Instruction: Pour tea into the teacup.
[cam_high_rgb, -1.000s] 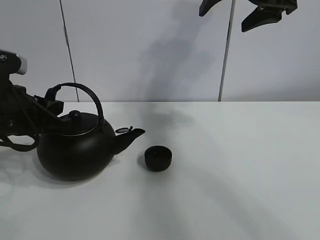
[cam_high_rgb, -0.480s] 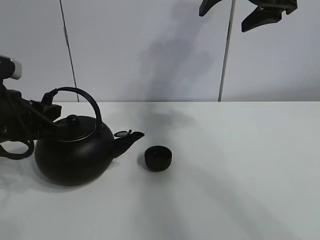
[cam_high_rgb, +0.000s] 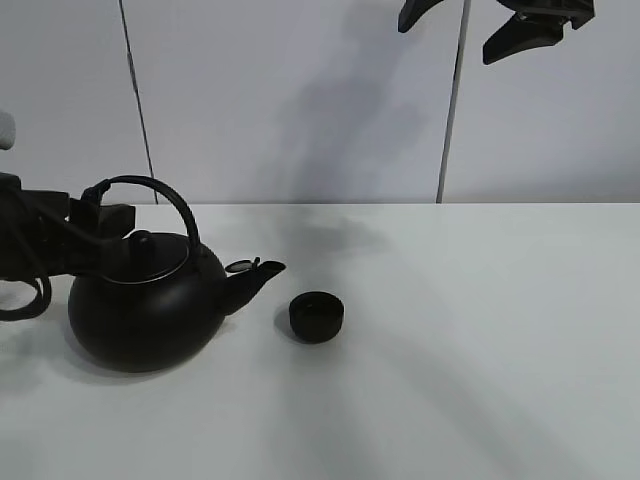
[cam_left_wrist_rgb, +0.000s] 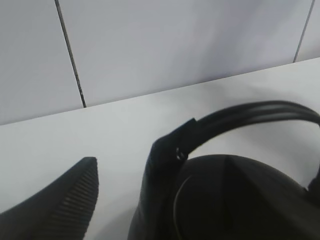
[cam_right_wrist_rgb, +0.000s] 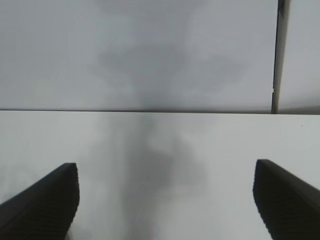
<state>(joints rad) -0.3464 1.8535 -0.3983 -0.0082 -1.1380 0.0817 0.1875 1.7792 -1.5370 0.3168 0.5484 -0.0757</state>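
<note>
The big black kettle (cam_high_rgb: 145, 305) with an arched handle (cam_high_rgb: 160, 190) stands upright on the white table (cam_high_rgb: 480, 330), its spout (cam_high_rgb: 258, 273) pointing at the teacup. The small matte-black teacup (cam_high_rgb: 317, 316) sits just right of the spout, apart from it. No trickle of tea shows. My left gripper (cam_high_rgb: 98, 220) is at the handle's left end. In the left wrist view the gripper (cam_left_wrist_rgb: 125, 162) has its fingers apart with the handle's end and part of the kettle body (cam_left_wrist_rgb: 235, 200) between them. My right gripper (cam_high_rgb: 495, 25) hangs open high above the table, and in its wrist view (cam_right_wrist_rgb: 165, 200) it is empty.
A white panelled wall (cam_high_rgb: 300, 100) stands right behind the table's far edge. The left arm's cables (cam_high_rgb: 25, 285) hang beside the kettle at the left edge of the exterior view.
The kettle has come back from a forward tilt to level and shifted slightly left, away from the teacup. The left arm has drawn back to the left. The right arm has not moved.
</note>
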